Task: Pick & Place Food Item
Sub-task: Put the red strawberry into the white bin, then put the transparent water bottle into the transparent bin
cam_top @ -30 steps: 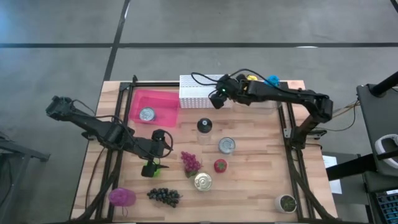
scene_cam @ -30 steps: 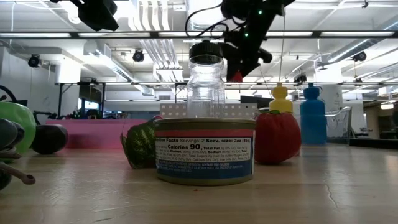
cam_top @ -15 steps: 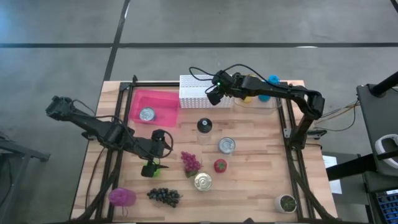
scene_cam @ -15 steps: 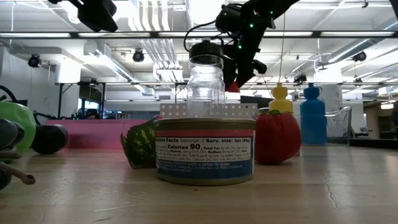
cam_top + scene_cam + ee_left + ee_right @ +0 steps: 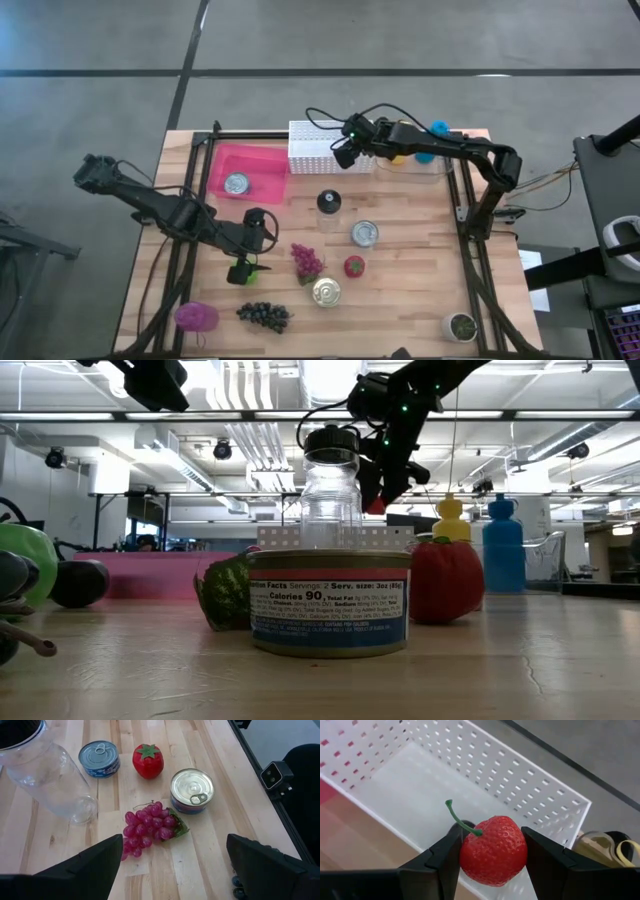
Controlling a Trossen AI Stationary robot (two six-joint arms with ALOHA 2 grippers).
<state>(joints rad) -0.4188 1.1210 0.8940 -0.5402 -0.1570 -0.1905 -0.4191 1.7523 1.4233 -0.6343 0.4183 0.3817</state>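
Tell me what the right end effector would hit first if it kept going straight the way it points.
Probably the floor of the white perforated plastic basket: the right end effector, shut on the red strawberry, points down into it. Depth is uncertain.

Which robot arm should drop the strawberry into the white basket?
The right arm. Its right gripper is shut on the strawberry and hangs at the white basket. The left gripper is open and empty, over the purple grapes.

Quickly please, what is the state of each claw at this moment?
Left claw: open, holding nothing.
Right claw: closed on a strawberry, above the white basket.
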